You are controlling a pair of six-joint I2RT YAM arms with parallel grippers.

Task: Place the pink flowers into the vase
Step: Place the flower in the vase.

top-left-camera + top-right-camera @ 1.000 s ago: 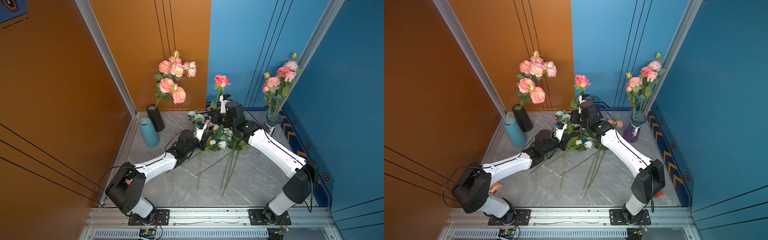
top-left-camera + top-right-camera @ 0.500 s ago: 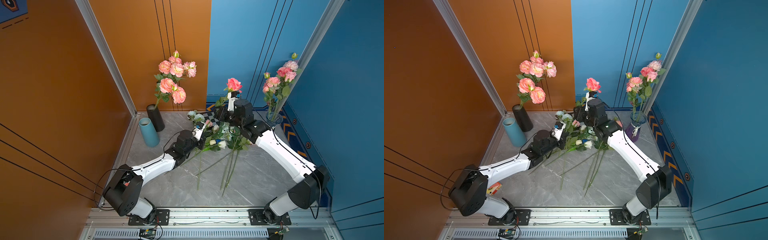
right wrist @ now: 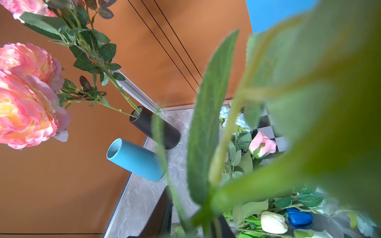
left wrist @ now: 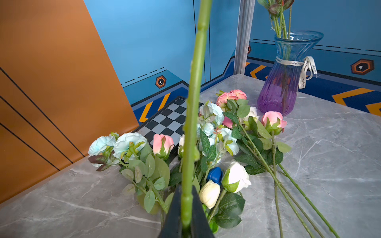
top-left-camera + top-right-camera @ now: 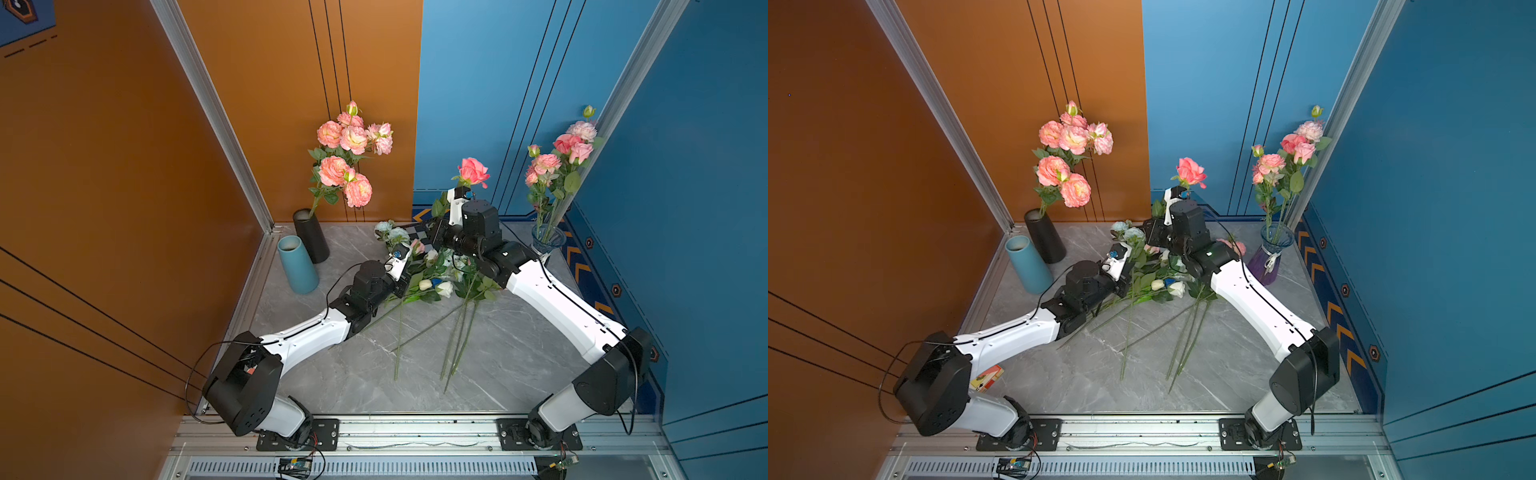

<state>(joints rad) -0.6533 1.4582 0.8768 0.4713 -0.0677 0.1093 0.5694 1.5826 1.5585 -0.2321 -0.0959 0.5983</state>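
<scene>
A pink rose [image 5: 473, 171] stands upright over the table's middle on a long green stem [image 4: 193, 103]. My left gripper [image 4: 186, 189] is shut on the lower stem, well above the table. Higher on that stem, under the bloom, my right gripper [image 3: 194, 204] [image 5: 430, 232] has its fingers round the stem and leaves, which blur that view. More pink flowers [image 4: 273, 120] lie in the pile. The glass vase [image 5: 1273, 253] [image 4: 286, 78], blue fading to purple, stands at the back right with pink flowers [image 5: 557, 160] in it.
A black vase [image 5: 311, 235] with salmon-pink blooms [image 5: 347, 166] and an empty teal vase [image 5: 297, 264] stand at the back left. White roses [image 4: 237, 177], pale blue sprays [image 4: 121, 142], a small blue thing [image 4: 215, 175] and a checkerboard [image 4: 169, 121] share the pile. Long stems [image 5: 457, 345] trail toward the front.
My right gripper and the upright pink rose have shifted to the right, toward the glass vase. The left arm has hardly moved.
</scene>
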